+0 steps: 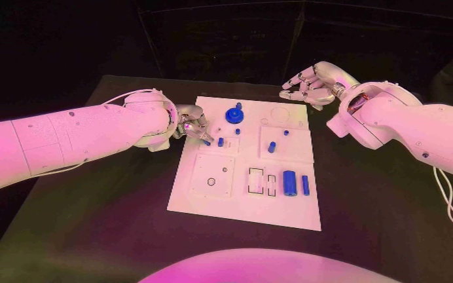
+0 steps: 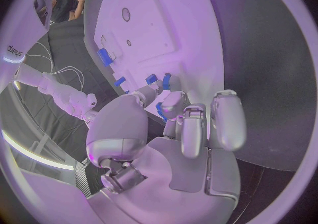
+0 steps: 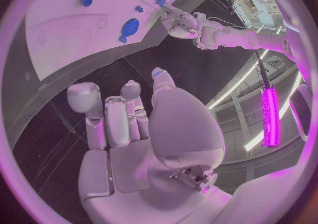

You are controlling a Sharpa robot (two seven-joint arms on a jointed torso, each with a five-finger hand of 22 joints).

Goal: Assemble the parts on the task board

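The white task board [image 1: 245,207] lies in the middle of the black table. On it are a round blue knob [image 1: 234,114], several small blue pegs such as one [image 1: 271,146] near its middle, and two blue cylinders [image 1: 290,181] side by side near the front right. My left hand [image 1: 192,124] is at the board's left edge and pinches a small blue part [image 1: 206,142] between thumb and fingers; the left wrist view shows that part [image 2: 160,110] at the fingertips. My right hand [image 1: 309,85] hovers off the board's back right corner, fingers apart and holding nothing.
Recessed slots [image 1: 256,180] and a small hole [image 1: 211,181] mark the board's front half. Black table [image 1: 104,217] surrounds the board on all sides. The right wrist view shows the board [image 3: 66,17] with the knob [image 3: 130,25], and my left hand [image 3: 177,22] beyond.
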